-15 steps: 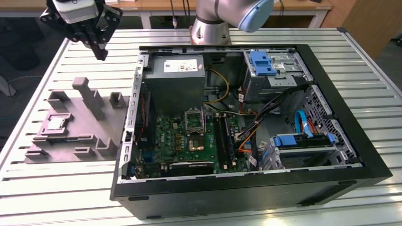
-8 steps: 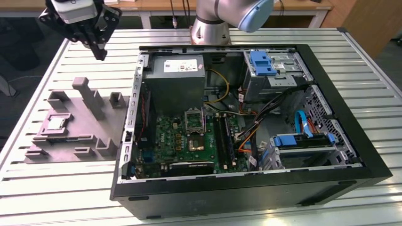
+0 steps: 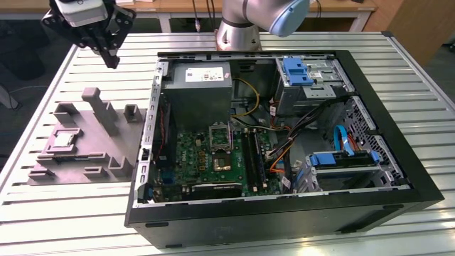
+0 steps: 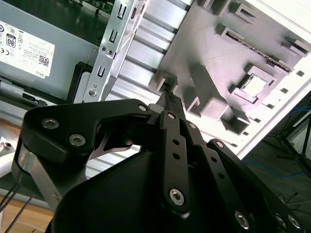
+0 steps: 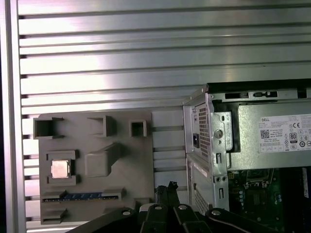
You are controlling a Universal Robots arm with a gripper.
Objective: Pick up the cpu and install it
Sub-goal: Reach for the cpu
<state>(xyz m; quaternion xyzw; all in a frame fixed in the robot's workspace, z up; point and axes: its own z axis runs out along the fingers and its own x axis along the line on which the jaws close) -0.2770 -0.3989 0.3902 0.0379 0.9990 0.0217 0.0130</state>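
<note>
The cpu is a small pale square chip. It lies flat in a recess of the grey moulded tray, on the exterior view's left, beside the open computer case. Both wrist views show the cpu in that recess. My gripper hangs high above the table, past the tray's far end and well away from the cpu. Its fingers meet in a point, shut and holding nothing; the gripper looks much larger in the second wrist view. Inside the case, the green motherboard carries the silver socket frame, which stands upright.
The black case wall surrounds the motherboard on all sides but the exterior view's left. A grey power supply sits at the case's back, blue-tabbed drive bays and loose cables on the exterior view's right. The tray's tall post rises from its far half. The table is slatted aluminium.
</note>
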